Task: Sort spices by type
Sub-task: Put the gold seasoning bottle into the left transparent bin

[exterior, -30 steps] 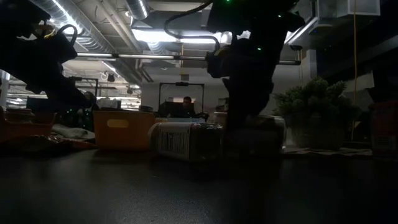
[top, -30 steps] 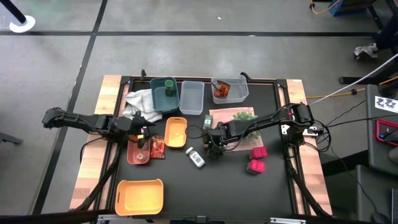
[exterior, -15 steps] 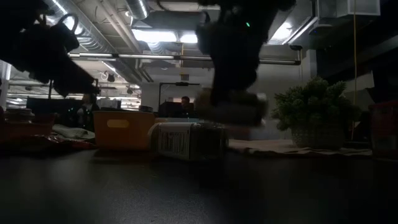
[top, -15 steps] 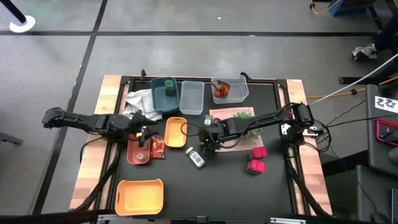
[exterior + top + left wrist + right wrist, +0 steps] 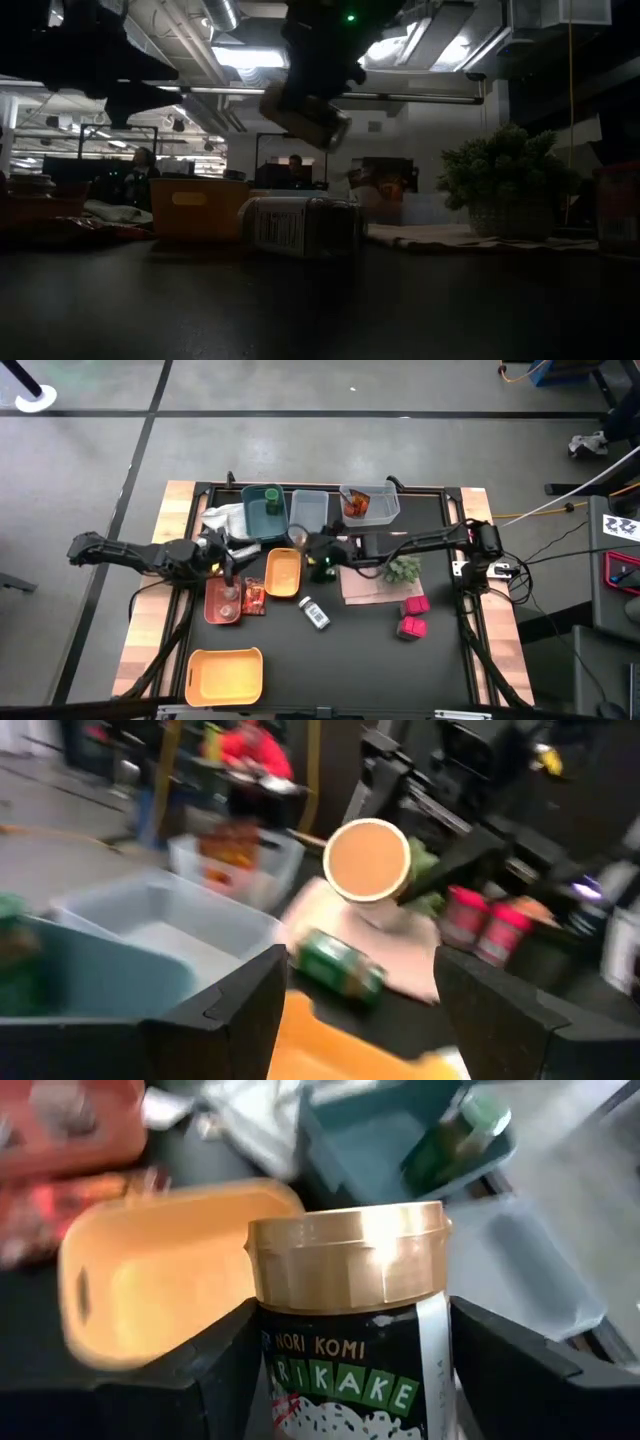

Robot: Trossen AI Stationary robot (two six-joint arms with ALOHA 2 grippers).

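Above the middle of the black table (image 5: 380, 660), just beside the small orange tray (image 5: 283, 573) and below the clear bin (image 5: 308, 516), the right claw (image 5: 318, 557) hangs clamped on a furikake jar (image 5: 348, 1320) with a gold-orange lid; the right wrist view shows the jar's dark label between the two fingers (image 5: 520, 1370), and the low view shows it lifted clear of the table and tilted. The left claw (image 5: 228, 556) sits near the teal bin (image 5: 262, 512), over the red tray (image 5: 222, 603), its fingers (image 5: 245, 1010) spread apart with nothing between them. A white labelled bottle (image 5: 315, 613) lies on its side on the bare table in front of the orange tray. A jar with a green lid (image 5: 271, 497) stands in the teal bin, and another clear bin (image 5: 371, 504) at the far edge holds red-orange packets (image 5: 355, 507). Two magenta boxes (image 5: 412, 616) rest near the right side, just beside a pinkish mat (image 5: 365, 582) that carries the spiky green plant (image 5: 403, 569). A larger orange tray (image 5: 225, 675) sits at the near left corner, and a white cloth (image 5: 222, 520) lies beside the teal bin
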